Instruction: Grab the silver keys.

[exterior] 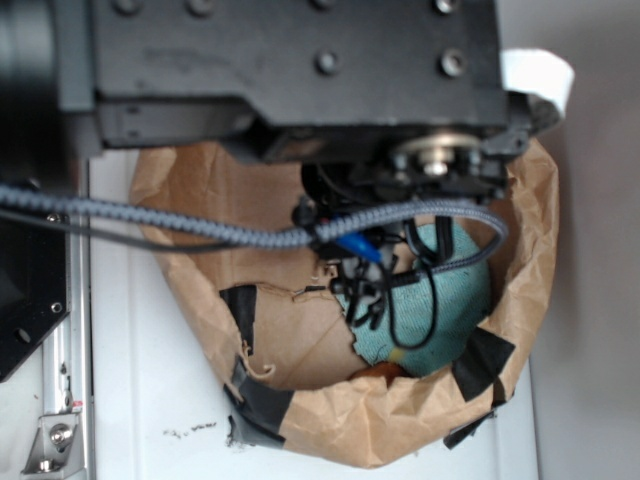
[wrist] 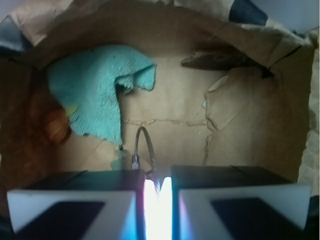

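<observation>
In the wrist view only the thin wire ring (wrist: 145,144) of the silver keys shows. It loops up from the brown paper floor and runs down into the narrow slit between my fingers. The key blades are hidden behind the finger blocks. My gripper (wrist: 158,186) is nearly closed, with the wire pinched in the bright gap. In the exterior view the gripper (exterior: 366,292) hangs inside the paper-lined bowl beside the teal cloth (exterior: 455,300), and cables and the arm hide the keys there.
The teal cloth (wrist: 95,92) lies crumpled at the back left of the brown paper bowl (wrist: 240,125). An orange object (wrist: 54,122) sits at its left edge, also visible as the orange object (exterior: 380,372). Black tape (exterior: 255,410) patches the bowl's raised paper wall (exterior: 400,425).
</observation>
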`<state>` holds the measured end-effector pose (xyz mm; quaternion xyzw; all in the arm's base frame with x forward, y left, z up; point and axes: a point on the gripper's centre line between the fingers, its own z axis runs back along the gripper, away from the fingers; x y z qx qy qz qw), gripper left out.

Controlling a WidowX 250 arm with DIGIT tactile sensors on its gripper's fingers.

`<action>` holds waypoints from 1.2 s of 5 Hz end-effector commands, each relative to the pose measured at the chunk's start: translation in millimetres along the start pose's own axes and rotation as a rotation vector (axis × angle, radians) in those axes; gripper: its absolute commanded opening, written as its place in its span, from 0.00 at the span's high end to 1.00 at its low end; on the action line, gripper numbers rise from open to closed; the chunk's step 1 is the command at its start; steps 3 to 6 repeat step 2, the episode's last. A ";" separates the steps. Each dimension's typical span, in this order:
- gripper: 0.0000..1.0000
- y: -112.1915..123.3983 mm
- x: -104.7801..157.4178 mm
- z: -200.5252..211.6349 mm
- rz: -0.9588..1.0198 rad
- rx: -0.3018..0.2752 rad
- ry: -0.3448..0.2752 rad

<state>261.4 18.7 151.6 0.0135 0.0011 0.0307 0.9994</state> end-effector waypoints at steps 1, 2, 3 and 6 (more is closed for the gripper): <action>1.00 -0.4 8.0 10.0 0.013 0.004 -0.080; 1.00 -3.7 5.8 2.8 0.016 0.039 -0.113; 1.00 -3.7 5.8 2.8 0.016 0.039 -0.113; 1.00 -3.7 5.8 2.8 0.016 0.039 -0.113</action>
